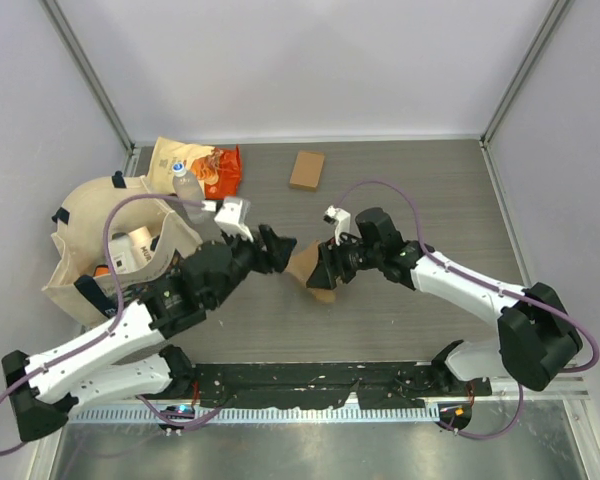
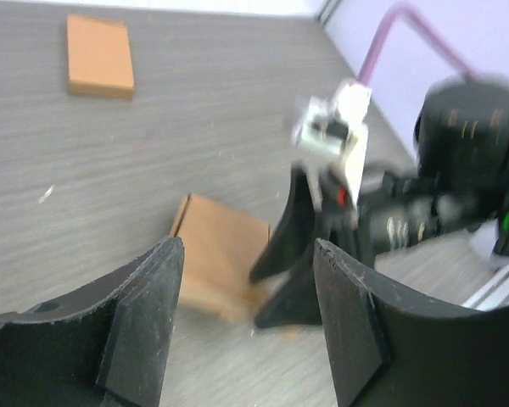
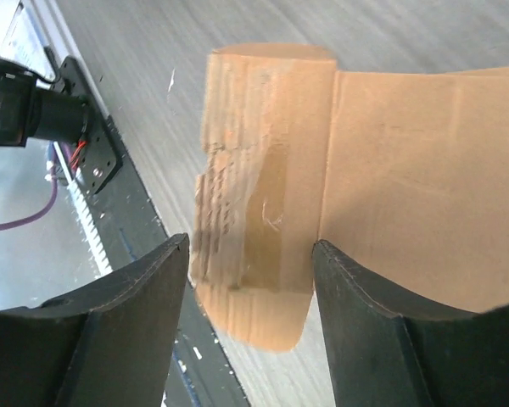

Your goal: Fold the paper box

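Note:
The brown paper box [image 1: 308, 270] lies partly unfolded in the middle of the table, between my two grippers. My left gripper [image 1: 282, 247] is open just left of it; in the left wrist view the box [image 2: 223, 254] lies beyond the open gripper [image 2: 248, 248], apart from it. My right gripper [image 1: 327, 270] is open at the box's right side. In the right wrist view a rounded cardboard flap [image 3: 263, 170] of the box shows between the open fingers [image 3: 161, 280]. In the left wrist view the right gripper's dark fingers [image 2: 290, 254] show blurred against the box.
A second, flat folded brown box [image 1: 306, 170] lies at the back, also in the left wrist view [image 2: 99, 55]. A beige tote bag [image 1: 80, 215] with items stands at the left, with an orange snack packet [image 1: 220, 170] and a bottle [image 1: 185, 182] behind it. A black rail [image 1: 310, 380] runs along the near edge.

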